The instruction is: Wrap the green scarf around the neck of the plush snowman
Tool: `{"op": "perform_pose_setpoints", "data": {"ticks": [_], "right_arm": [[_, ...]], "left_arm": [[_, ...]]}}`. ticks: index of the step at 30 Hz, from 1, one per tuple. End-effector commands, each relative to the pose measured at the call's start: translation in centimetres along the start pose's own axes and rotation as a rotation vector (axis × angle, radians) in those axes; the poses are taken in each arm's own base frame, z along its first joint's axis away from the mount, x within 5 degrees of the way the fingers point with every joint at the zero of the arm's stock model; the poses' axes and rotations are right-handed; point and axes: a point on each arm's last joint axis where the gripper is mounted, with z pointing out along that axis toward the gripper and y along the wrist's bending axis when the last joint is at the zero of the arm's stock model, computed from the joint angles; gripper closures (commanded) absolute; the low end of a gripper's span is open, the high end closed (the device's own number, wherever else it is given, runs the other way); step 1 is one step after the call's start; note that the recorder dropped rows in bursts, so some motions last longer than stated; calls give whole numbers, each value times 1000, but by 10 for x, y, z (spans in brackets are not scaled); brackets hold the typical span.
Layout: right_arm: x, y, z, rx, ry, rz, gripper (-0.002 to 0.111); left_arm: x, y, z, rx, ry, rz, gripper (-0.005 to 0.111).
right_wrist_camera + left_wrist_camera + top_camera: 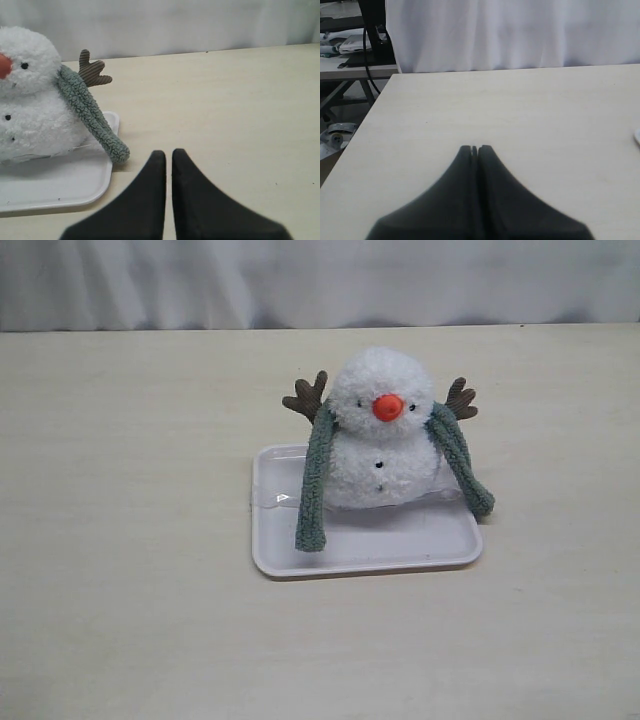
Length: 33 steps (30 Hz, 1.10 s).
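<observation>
The white plush snowman (385, 435) sits upright on a white tray (400, 545), orange nose facing the exterior camera. The green scarf (315, 480) lies behind its neck, and both ends hang down its sides, the right end (465, 465) reaching the tray's edge. In the right wrist view the snowman (30, 95) and the scarf end (92, 117) show on the tray (60, 187). My right gripper (169, 152) is shut with nothing in it, over bare table beside the tray. My left gripper (475, 148) is shut and empty, over bare table far from the snowman. Neither gripper shows in the exterior view.
A white curtain (320, 280) hangs behind the table's far edge. In the left wrist view the table's edge (367, 117) drops off to a stand with cables (367, 50) and clutter on the floor.
</observation>
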Motion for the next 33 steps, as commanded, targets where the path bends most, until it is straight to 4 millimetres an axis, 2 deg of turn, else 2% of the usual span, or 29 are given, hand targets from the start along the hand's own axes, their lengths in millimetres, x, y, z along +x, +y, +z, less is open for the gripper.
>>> {"op": "perform_pose_setpoints", "data": {"ticks": [1, 5, 33], "right_arm": [[1, 0, 0, 6, 2, 7, 104], [1, 0, 0, 6, 2, 7, 104], [1, 0, 0, 6, 2, 7, 104]], "left_arm": [[0, -1, 0, 10, -7, 0, 107], [0, -4, 0, 64, -8, 12, 107], [0, -4, 0, 64, -8, 12, 107]]}}
